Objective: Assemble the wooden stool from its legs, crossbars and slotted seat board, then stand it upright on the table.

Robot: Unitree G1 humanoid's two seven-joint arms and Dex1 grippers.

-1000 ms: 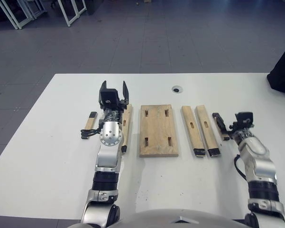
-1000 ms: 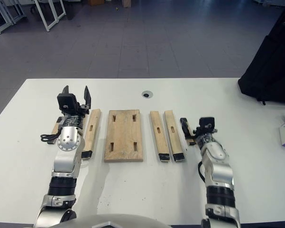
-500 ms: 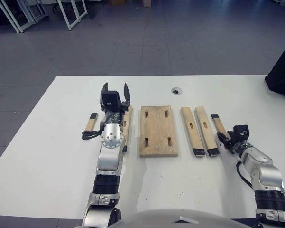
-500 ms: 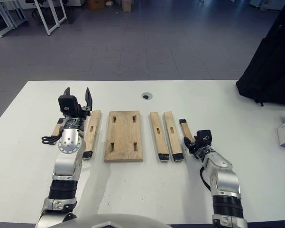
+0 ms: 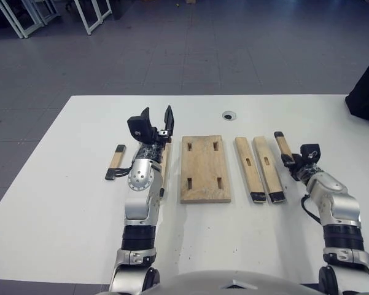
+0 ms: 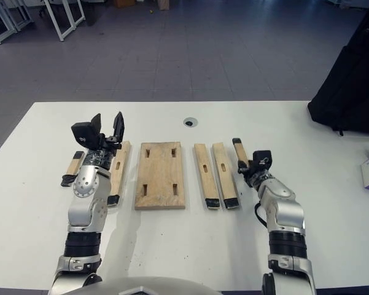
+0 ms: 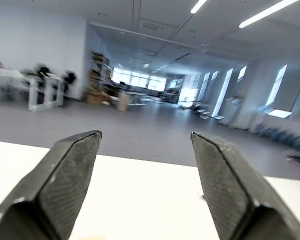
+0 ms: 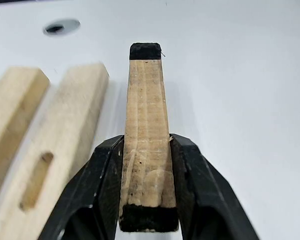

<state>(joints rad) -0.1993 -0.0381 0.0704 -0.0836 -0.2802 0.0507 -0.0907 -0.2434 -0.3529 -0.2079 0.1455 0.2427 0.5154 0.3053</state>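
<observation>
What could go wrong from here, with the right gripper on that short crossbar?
1. The right gripper clamps the crossbar near one end, with most of its length sticking out; it may pivot or slip when pushed into a slot.
2. The crossbar's free end is close to the nearest slotted leg; a swing could knock it askew.
3. The left gripper, open, hangs over the left-hand leg beside the seat board; lowering the arm could shove that leg.
</observation>
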